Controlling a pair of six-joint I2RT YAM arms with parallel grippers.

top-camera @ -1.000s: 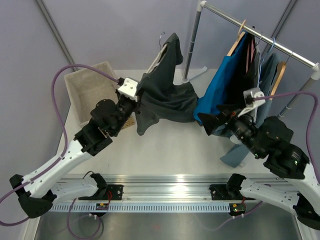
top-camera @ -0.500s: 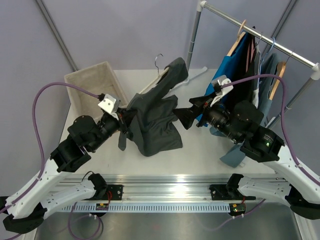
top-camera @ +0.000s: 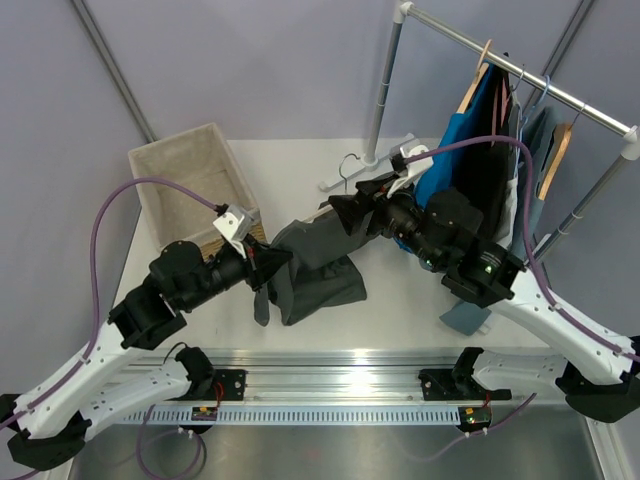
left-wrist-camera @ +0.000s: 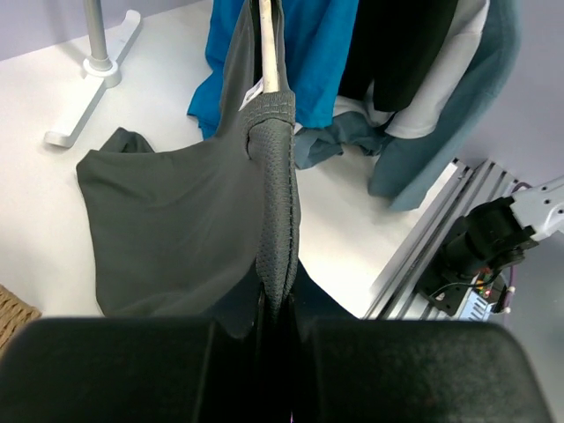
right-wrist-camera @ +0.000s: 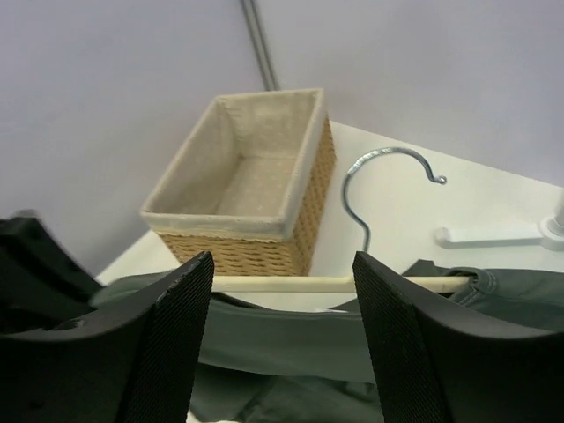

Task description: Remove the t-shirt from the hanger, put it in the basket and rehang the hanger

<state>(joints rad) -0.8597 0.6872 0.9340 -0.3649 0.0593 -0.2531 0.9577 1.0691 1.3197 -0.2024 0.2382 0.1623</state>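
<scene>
The dark charcoal t-shirt (top-camera: 318,272) hangs down to the table, still on the cream hanger, whose metal hook (top-camera: 347,163) points away from me. My left gripper (top-camera: 262,268) is shut on the shirt's ribbed edge (left-wrist-camera: 275,220); the cream hanger arm (left-wrist-camera: 267,48) sticks out of the fabric beyond it. My right gripper (top-camera: 346,212) is open and empty at the hanger's far end. In the right wrist view its jaws (right-wrist-camera: 282,261) stand wide apart just short of the hanger bar (right-wrist-camera: 335,284), with the hook (right-wrist-camera: 381,172) behind and the shirt (right-wrist-camera: 291,344) below.
A lined wicker basket (top-camera: 185,172) stands at the back left, and also shows in the right wrist view (right-wrist-camera: 251,189). The clothes rack (top-camera: 505,52) at the back right holds a bright blue shirt (top-camera: 455,150), dark garments and tan hangers. Its base (left-wrist-camera: 88,75) rests on the table.
The shirt and hanger have come down and to the right, the hook lower now. My right gripper has moved left to the hanger. My left gripper still holds the shirt.
</scene>
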